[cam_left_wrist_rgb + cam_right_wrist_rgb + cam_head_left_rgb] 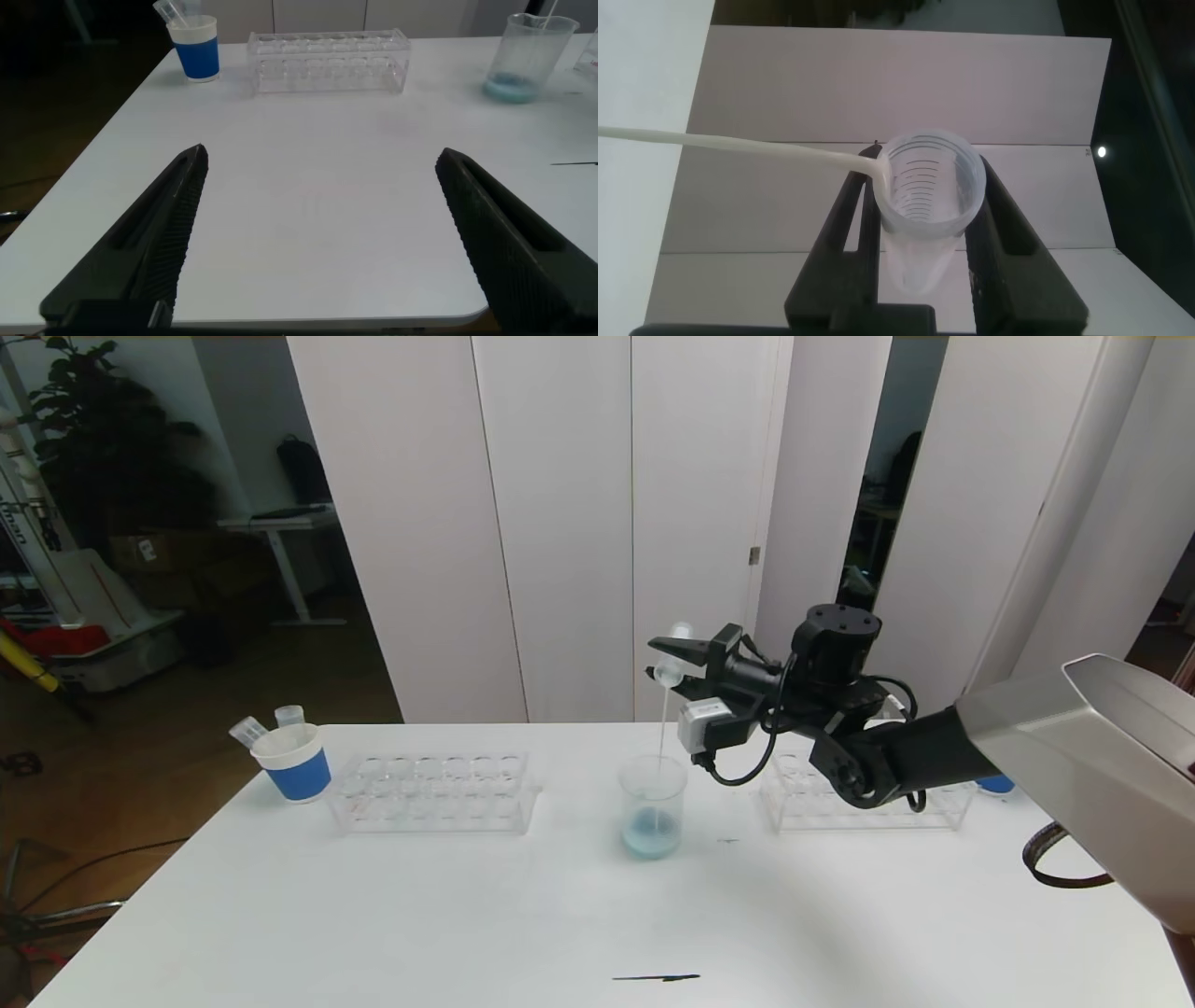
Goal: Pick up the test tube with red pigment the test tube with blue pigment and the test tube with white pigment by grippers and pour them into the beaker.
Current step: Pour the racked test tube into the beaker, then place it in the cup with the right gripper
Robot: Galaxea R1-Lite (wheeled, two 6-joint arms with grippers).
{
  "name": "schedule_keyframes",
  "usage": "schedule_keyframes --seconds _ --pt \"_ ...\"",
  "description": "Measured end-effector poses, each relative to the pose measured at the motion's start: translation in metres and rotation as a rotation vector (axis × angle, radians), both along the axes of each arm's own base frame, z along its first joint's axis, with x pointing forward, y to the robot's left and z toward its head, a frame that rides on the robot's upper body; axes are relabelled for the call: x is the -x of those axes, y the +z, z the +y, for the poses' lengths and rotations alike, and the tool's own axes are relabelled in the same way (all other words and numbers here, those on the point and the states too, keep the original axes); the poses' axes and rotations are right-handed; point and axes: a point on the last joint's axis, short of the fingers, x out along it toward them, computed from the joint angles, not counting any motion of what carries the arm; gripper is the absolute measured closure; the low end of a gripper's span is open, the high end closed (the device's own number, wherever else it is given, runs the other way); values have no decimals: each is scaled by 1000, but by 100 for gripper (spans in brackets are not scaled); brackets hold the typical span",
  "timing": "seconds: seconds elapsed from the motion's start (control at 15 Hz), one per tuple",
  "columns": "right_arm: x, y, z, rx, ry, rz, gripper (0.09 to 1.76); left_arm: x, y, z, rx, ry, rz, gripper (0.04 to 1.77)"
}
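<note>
My right gripper (667, 663) is shut on the test tube with white pigment (671, 656), held tilted above the beaker (653, 803). A thin cream-white stream (664, 719) runs from the tube's mouth (924, 182) down into the beaker, which holds pale blue liquid at its bottom. In the right wrist view both fingers (854, 215) clamp the tube's sides. My left gripper (320, 154) hangs open over the bare near part of the table, empty. The test tubes with red and blue pigment are out of view.
A white paper cup with a blue band (295, 763) at the table's far left holds two clear tubes, bottoms hidden. A clear tube rack (434, 791) stands left of the beaker. Another rack (868, 803) sits behind my right arm. A black mark (656, 977) lies near the front edge.
</note>
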Motion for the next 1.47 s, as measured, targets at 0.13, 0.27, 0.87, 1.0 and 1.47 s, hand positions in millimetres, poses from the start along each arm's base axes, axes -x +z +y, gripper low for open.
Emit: schedule_keyframes --seconds 0.13,0.27,0.87,1.0,1.47 --pt "-1 1 0 6 0 -19 125 0 0 0 0 0 0 7" --pt "-1 4 2 8 2 -53 125 0 0 0 0 0 0 7" --pt "-2 12 3 15 6 -152 125 0 0 0 0 0 0 7" --pt "-2 13 4 16 14 -158 125 0 0 0 0 0 0 7" --pt "-3 14 5 9 8 -166 125 0 0 0 0 0 0 7"
